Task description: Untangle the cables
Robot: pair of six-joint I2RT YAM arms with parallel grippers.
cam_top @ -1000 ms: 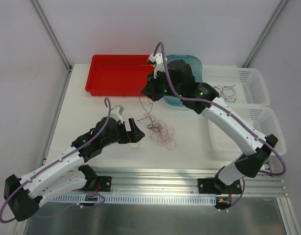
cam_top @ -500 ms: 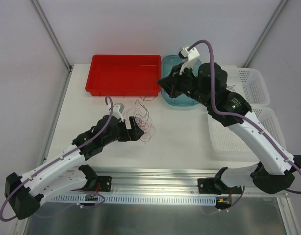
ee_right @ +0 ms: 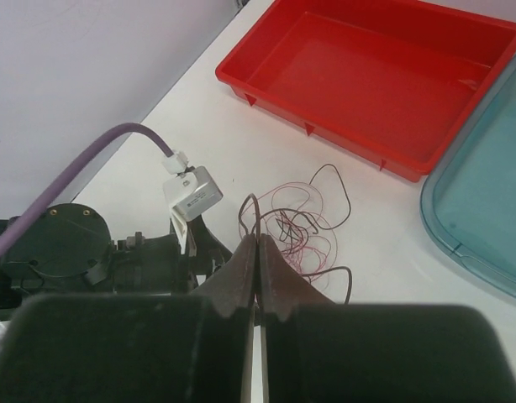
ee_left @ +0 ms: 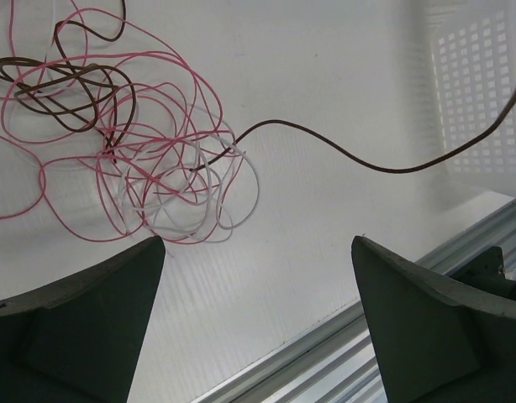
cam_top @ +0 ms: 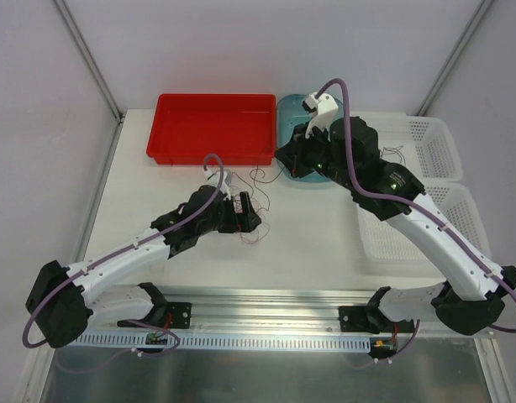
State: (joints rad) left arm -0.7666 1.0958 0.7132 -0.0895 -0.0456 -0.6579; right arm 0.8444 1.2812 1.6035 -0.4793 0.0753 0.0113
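Here, beside the red tray [ee_right: 325, 133], my right claw [ee_right: 256, 239] pinches one dark strand [ee_left: 325, 143] from the tangle [ee_left: 149, 151]; my left claw [ee_left: 258, 243], gaping above, should probably pin the rest next.

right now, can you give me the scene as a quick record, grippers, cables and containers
left gripper: open, fingers wide apart, just short of the tangle, holding nothing
right gripper: shut, pinching a dark strand, above the table near the teal bin
cables: pink, white and dark strands looped together on the table
dark strand: leaves the tangle in one long curve
red tray: far side of the table, no strands in it
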